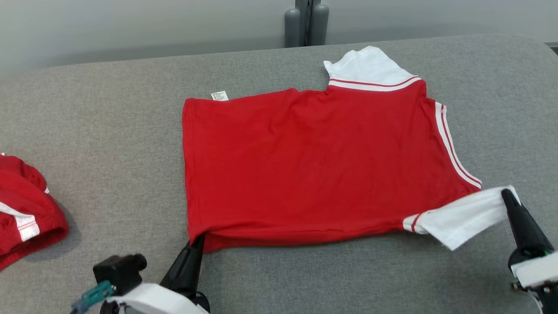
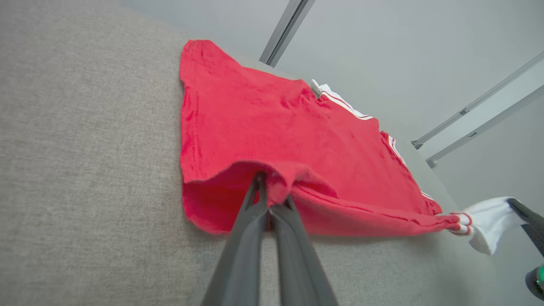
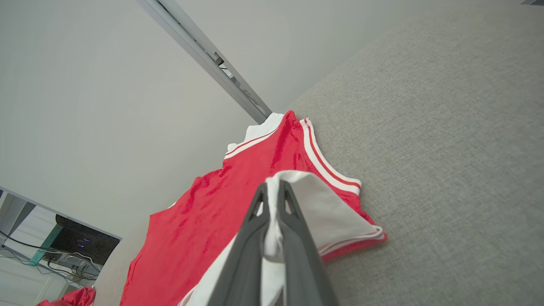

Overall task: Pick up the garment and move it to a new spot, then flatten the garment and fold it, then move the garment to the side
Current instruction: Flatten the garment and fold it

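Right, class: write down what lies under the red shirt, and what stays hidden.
The red shirt lies on the grey padded surface. Along its near edge, where the left gripper pinches it, a lower red layer shows. Anything beneath its middle is covered.

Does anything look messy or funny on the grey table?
Yes. A second red-and-white garment lies crumpled at the left edge of the grey fabric table, while the red shirt with white sleeves lies mostly flat. A small white tag pokes out from that shirt's far edge.
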Motion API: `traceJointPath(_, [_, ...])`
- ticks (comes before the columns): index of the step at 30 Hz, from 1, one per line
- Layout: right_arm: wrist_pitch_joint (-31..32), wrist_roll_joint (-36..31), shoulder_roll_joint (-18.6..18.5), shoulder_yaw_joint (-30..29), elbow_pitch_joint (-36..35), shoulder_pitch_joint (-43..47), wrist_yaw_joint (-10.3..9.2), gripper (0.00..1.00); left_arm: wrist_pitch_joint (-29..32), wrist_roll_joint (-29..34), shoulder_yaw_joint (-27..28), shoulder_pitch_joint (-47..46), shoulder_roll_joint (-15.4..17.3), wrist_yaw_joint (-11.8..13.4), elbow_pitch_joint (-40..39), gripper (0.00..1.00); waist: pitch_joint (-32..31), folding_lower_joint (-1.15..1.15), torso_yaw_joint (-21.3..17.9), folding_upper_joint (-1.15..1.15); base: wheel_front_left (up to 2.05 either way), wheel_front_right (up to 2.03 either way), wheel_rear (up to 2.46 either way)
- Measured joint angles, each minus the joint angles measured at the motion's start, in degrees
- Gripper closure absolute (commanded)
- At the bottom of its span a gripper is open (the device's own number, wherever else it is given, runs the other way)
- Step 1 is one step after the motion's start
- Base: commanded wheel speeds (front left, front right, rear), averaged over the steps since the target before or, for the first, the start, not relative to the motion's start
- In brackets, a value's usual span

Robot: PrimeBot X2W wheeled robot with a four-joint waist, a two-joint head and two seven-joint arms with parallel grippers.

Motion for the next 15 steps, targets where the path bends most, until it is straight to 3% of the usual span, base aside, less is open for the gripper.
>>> traceJointPath(5, [5.49, -3.92, 0.49, -0.23, 6.75, -9.39, 0.0, 1.0, 7.44, 0.53, -0.54, -7.71, 1.99, 1.82, 0.53, 1.0, 0.87, 0.0, 1.11, 0.0, 0.0, 0.0, 0.0])
traceJointPath(11, [10.21, -11.63, 2.5, 1.32, 17.64, -22.67, 0.0, 1.0, 14.61, 0.35, -1.08, -18.33, 3.13, 2.59, 8.64, 1.0, 3.4, 0.0, 2.12, 0.0, 0.0, 0.0, 0.0])
traceJointPath(12, [10.48, -12.82, 2.94, 1.83, 19.07, -24.51, 0.0, 0.84, 15.23, 0.34, -1.27, -19.73, 3.31, 2.15, 10.17, 1.0, 3.76, 0.0, 2.15, 0.0, 0.0, 0.0, 0.0])
traceJointPath(13, [10.54, -14.26, 3.35, 2.42, 20.56, -26.08, 0.0, 0.24, 15.32, 0.31, -1.12, -21.01, 3.27, 2.07, 11.94, 0.96, 4.1, 0.0, 2.16, 0.0, 0.0, 0.0, 0.0])
traceJointPath(14, [10.57, -15.63, 3.67, 3.13, 21.97, -27.52, 0.0, 0.0, 14.81, 0.38, -0.86, -22.26, 3.19, 2.1, 13.79, 0.55, 4.39, 0.0, 2.16, 0.0, 0.0, 0.0, 0.0])
traceJointPath(15, [10.7, -16.94, 3.8, 3.63, 23.51, -28.74, 0.0, 0.0, 14.28, 0.82, -0.94, -23.47, 3.38, 2.15, 15.46, 0.0, 4.63, 0.0, 2.13, 0.0, 0.0, 0.0, 0.0])
